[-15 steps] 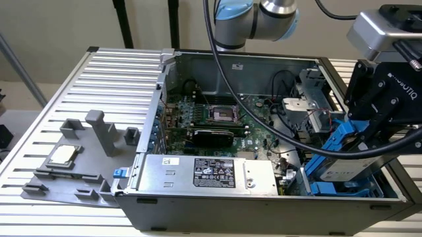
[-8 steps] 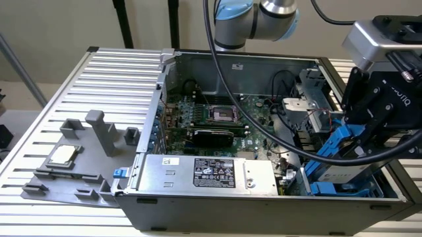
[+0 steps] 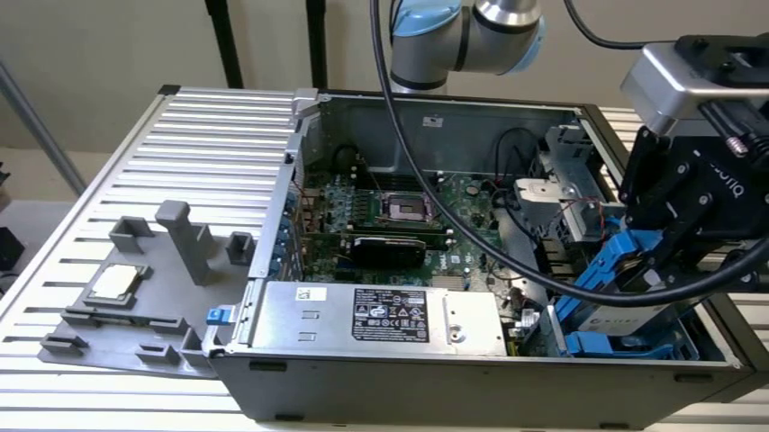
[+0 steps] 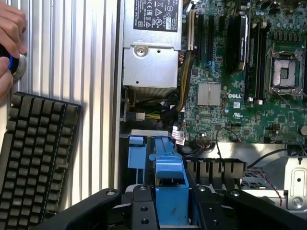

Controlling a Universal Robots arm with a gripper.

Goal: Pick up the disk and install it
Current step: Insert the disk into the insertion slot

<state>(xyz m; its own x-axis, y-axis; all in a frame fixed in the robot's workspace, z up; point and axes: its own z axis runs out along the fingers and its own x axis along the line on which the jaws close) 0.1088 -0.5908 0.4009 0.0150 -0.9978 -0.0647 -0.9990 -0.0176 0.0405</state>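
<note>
Where the open computer case (image 3: 481, 387) stands on the slatted bench (image 3: 193, 126), you will find the tool (image 3: 658, 270) over the case's end at the exterior view's right. Its jaws are clamped on the disk (image 3: 635, 317) by its blue carrier. The disk is tilted, with its lower end down at the blue drive cage (image 3: 625, 346). In the wrist view, the carrier sits between the black fingers (image 4: 143, 208). The power supply (image 3: 378, 315) lies along the near wall and the motherboard (image 3: 397, 211) beyond it. The CPU chip (image 3: 114, 283) rests on a grey fixture (image 3: 157, 297) at the exterior view's left, well apart. A hand (image 4: 10, 43) touches a round knob (image 4: 18, 67) just beside a keyboard (image 4: 36, 153).
</note>
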